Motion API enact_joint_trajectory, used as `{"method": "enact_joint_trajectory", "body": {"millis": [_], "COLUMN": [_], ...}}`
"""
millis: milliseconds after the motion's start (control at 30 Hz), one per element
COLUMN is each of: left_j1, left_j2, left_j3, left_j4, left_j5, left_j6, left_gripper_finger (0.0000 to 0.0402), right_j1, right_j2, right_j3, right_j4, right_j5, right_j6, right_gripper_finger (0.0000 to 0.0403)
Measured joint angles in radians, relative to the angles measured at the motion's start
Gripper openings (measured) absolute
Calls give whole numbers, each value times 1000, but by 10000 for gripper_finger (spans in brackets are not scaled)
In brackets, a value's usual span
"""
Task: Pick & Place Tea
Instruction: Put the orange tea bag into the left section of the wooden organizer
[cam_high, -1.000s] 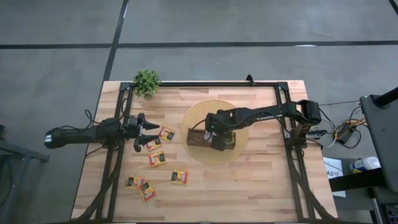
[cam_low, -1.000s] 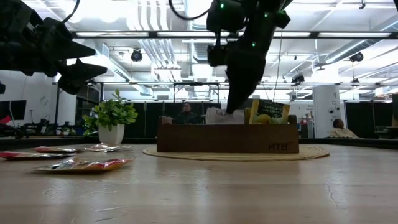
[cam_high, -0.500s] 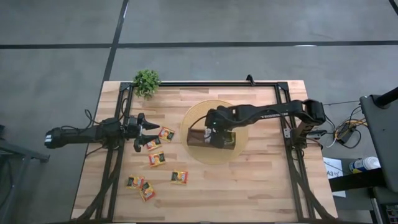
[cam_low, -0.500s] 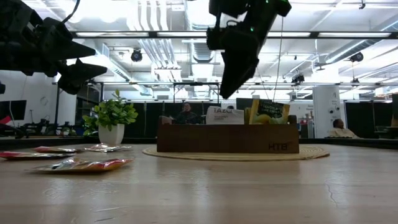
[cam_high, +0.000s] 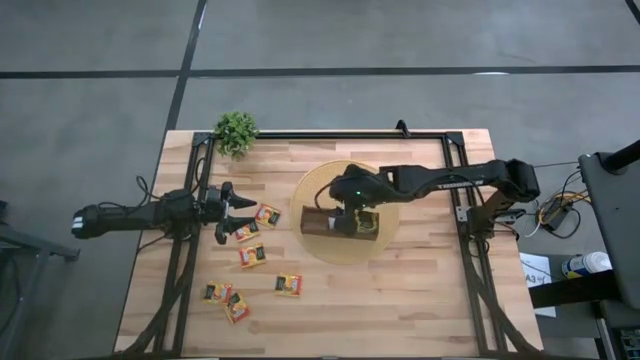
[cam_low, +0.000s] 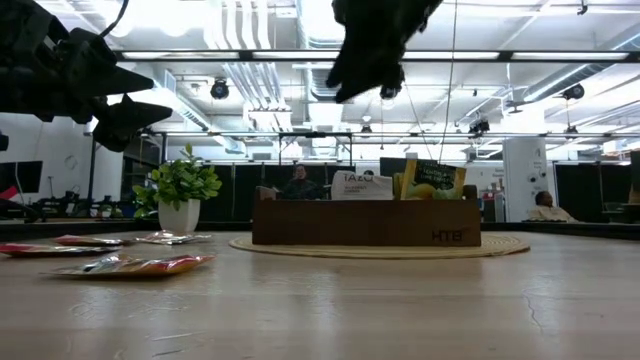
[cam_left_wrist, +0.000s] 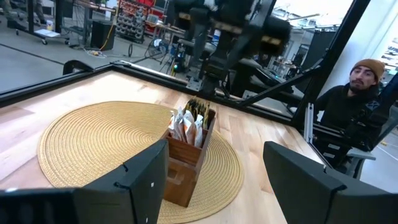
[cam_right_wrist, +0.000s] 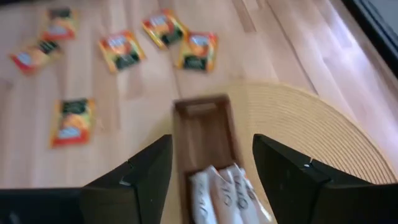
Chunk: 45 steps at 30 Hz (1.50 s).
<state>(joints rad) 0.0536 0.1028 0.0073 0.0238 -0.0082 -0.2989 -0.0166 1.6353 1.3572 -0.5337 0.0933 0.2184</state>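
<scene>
The long brown wooden box (cam_high: 340, 223) lies on a round woven mat (cam_high: 385, 190). White-orange sachets (cam_low: 360, 185) and green-yellow ones (cam_low: 430, 180) stand upright in it. Several yellow-red-black tea sachets (cam_high: 252, 256) lie flat on the table's left part, also seen in the right wrist view (cam_right_wrist: 73, 119). My right gripper (cam_right_wrist: 211, 140) hangs open above the box, slanting down, with nothing between its fingers; it shows high in the low view (cam_low: 350, 80). My left gripper (cam_high: 240, 215) waits open and level at the table's left, above the nearest sachets.
A small green potted plant (cam_high: 236, 130) stands at the table's far left corner. A dark metal frame (cam_high: 330, 134) runs along the table's edges. Bare wood lies near and right of the mat. A person (cam_left_wrist: 357, 93) sits beyond the table's right side.
My right gripper has risen from the box's top to well above it and has tipped from pointing steeply down to a flatter slant. It stays open and empty. The white-orange sachet it stood at remains upright in the box.
</scene>
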Motion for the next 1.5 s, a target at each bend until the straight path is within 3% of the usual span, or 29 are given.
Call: {"method": "enact_joint_trajectory", "body": {"millis": [700,833,933,1167,1300,1500], "left_j1": [0,0,0,0,0,0], "left_j2": [0,0,0,1,1,1], "left_j3": [0,0,0,0,0,0], "left_j4": [0,1,2,1,1,0], "left_j5": [0,0,0,0,0,0], "left_j6": [0,5,6,7,8,8], "left_gripper_finger": [257,257,257,257,257,257], "right_j1": [147,174,180,85,53,48], "right_j2": [-165,-259,-358,-556,-675,-913], "right_j3": [-99,-217,-360,-681,-801,-957], "right_j4": [118,258,469,924,1039,1050], "right_j5": [4,3,3,11,4,52], "right_j6": [101,121,120,74,72,76], "right_gripper_finger": [210,176,134,19,10,8]}}
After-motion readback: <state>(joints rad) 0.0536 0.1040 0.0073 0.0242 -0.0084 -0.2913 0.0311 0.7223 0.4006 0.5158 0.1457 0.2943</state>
